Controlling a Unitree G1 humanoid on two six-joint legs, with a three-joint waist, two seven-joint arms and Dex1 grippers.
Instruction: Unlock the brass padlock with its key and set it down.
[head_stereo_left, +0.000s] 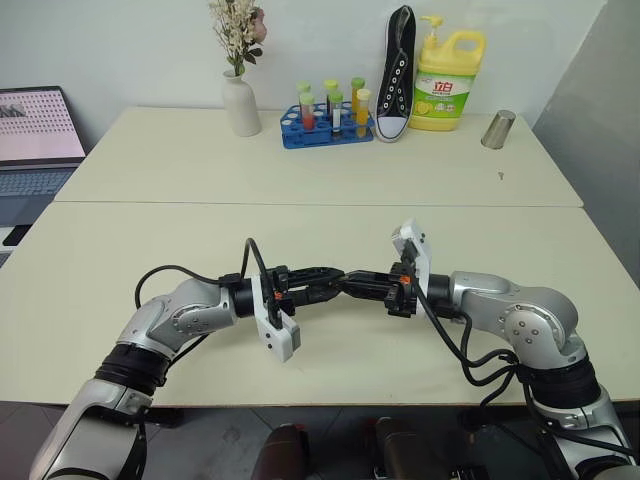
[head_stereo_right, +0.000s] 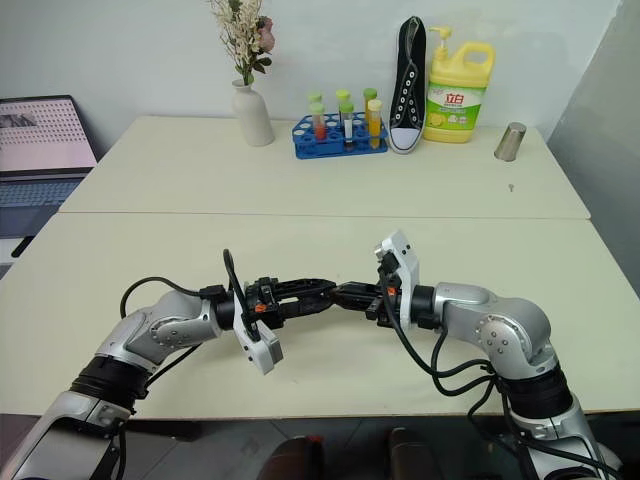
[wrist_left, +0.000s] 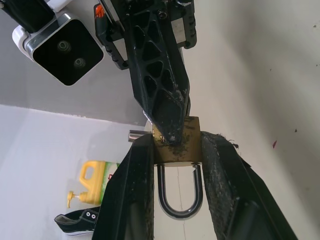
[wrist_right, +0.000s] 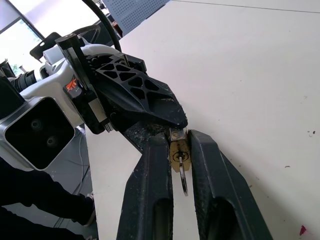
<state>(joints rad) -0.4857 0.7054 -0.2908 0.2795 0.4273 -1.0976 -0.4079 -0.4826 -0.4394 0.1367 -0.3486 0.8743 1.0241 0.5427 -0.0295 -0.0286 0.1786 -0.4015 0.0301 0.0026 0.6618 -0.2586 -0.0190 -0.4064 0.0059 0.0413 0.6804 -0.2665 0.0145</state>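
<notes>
above the near part of the counter (head_stereo_left: 120, 300), between its near edge and the seam across its middle, the two tools meet tip to tip, both held clear of the surface; the left tool (wrist_left: 176, 150) is clamped on the body of the brass padlock (wrist_left: 176, 147), one black finger on each side of it, with the silver shackle (wrist_left: 180, 197) hanging in the gap between the fingers; the right tool (wrist_right: 179, 150) comes in from the opposite side, its fingers drawn close together around something small and brass-coloured with a thin silvery piece below it, touching the left tool's fingertips; whether that is the key itself i cannot tell, and the key cannot be made out apart from the padlock; along the far edge of the counter, well apart from the arms, stand a white vase of dried flowers (head_stereo_left: 240, 105) toward the far left, then a blue rack of coloured tubes (head_stereo_left: 325, 125), a black sneaker (head_stereo_left: 397, 75) propped upright, a yellow detergent bottle (head_stereo_left: 447, 85), and a metal cup (head_stereo_left: 497, 130) near the far right corner; a laptop (head_stereo_left: 35, 135) sits off the left edge.
</notes>
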